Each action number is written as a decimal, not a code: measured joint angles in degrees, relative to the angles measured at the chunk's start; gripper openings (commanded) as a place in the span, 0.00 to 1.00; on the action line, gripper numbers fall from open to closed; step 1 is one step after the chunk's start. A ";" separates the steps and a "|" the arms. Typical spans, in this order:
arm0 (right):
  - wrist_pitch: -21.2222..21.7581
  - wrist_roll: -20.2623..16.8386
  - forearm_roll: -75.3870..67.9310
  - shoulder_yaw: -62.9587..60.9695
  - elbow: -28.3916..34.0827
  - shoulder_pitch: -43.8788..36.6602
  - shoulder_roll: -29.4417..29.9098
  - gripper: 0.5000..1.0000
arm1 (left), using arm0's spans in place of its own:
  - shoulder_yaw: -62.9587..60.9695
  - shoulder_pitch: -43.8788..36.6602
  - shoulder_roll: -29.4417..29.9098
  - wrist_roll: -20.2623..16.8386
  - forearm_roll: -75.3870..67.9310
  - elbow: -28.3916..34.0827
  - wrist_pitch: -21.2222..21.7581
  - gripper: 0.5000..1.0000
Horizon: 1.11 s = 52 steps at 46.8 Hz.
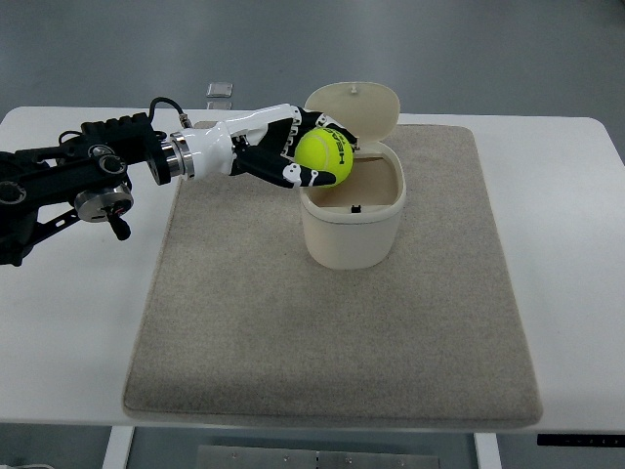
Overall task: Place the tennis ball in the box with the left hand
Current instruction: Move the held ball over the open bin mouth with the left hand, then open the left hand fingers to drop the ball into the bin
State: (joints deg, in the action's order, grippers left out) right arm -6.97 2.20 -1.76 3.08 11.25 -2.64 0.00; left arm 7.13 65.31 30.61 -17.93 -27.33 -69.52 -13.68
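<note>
- The robot's left hand [298,154], white with black finger segments, is reaching in from the picture's left on a black arm and is curling its fingers [311,177] around a bright yellow-green felt tennis ball [324,153]; the fingers are wrapping it from below and behind, so the grip is closed on the ball.
- The ball is sitting over the left rim of the cream plastic box [353,217], partly above the opening and not yet inside it; it looks to be held clear of the rim, though contact cannot be ruled out.
- The box is standing upright near the far edge of a beige fabric mat [332,352], with its hinged cream lid [354,106] tipped back, which is leaving the mouth free for a drop from above.
- Being round, the ball has no long axis; its dark printed logo is facing right and up, toward the box.
- My reading is that the carry is nearly finished, and the remaining step is shifting slightly right and letting go.
- The right arm is not showing.
- The white table [576,244] is carrying the mat.
</note>
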 measured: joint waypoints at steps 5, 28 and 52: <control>0.01 0.00 0.00 0.00 0.00 0.00 0.00 0.80 | 0.04 0.00 -0.20 0.00 0.00 -0.21 0.13 0.00; -0.02 0.00 0.00 0.00 0.00 0.00 0.00 0.80 | 0.36 -0.28 -0.14 0.00 0.08 -1.58 5.23 0.51; 0.02 0.00 0.00 0.00 0.00 0.00 0.00 0.80 | 0.52 -0.70 -0.20 -0.02 0.17 -2.81 5.33 0.76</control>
State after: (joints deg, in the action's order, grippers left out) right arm -6.96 2.20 -1.76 3.08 11.25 -2.64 0.00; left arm 7.64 64.60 30.41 -17.94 -27.16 -72.34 -8.35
